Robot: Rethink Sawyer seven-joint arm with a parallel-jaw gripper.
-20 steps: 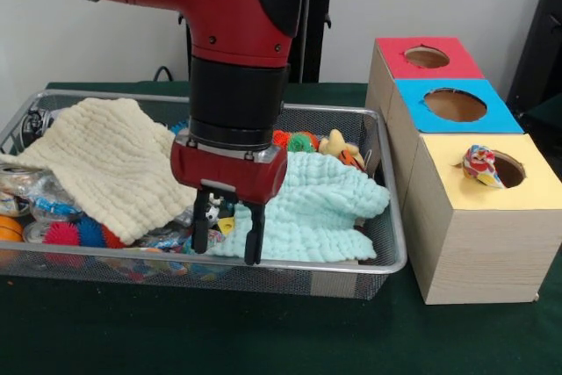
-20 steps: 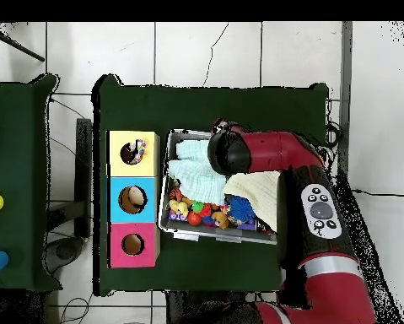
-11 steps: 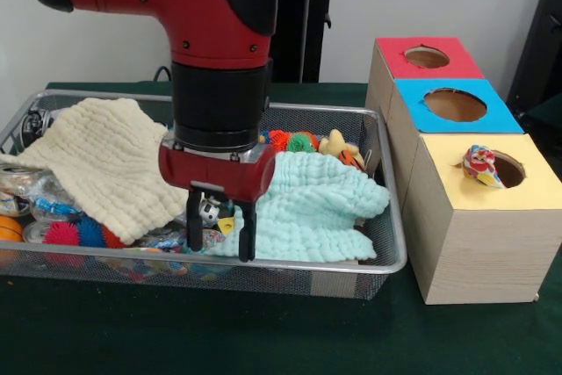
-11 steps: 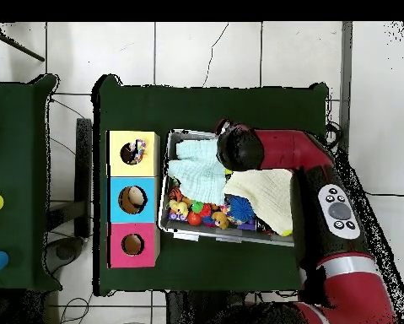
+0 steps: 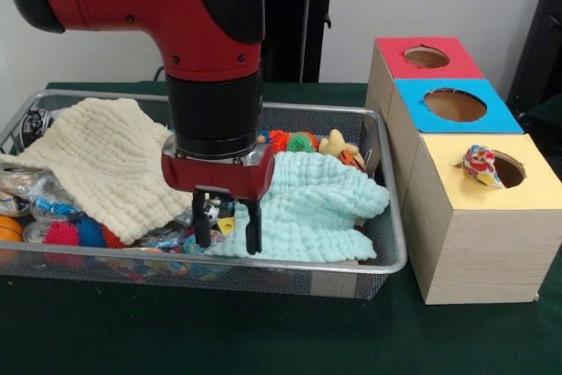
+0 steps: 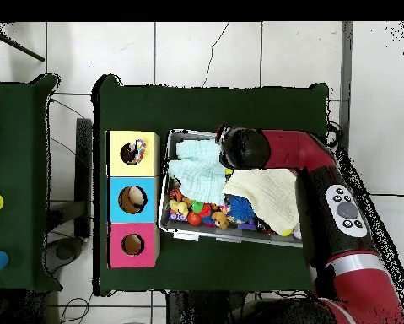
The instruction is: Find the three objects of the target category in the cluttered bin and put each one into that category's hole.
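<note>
Green cloth covered your table point(image 5: 79, 331), and a wire bin point(image 5: 386, 256) sat on it beside three wooden boxes. Your gripper point(image 5: 227, 233) hung above the bin with its two fingers apart, holding nothing, between a cream cloth point(image 5: 105, 160) and a mint cloth point(image 5: 320, 208). Small toys point(image 5: 303, 140) lay behind it. One little toy point(image 5: 479, 164) rested in the yellow box's hole point(image 5: 509, 169).

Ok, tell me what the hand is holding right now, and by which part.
Nothing. The hand hangs open over the gap between the cream cloth and the mint cloth, its fingers apart with nothing between them.
</note>
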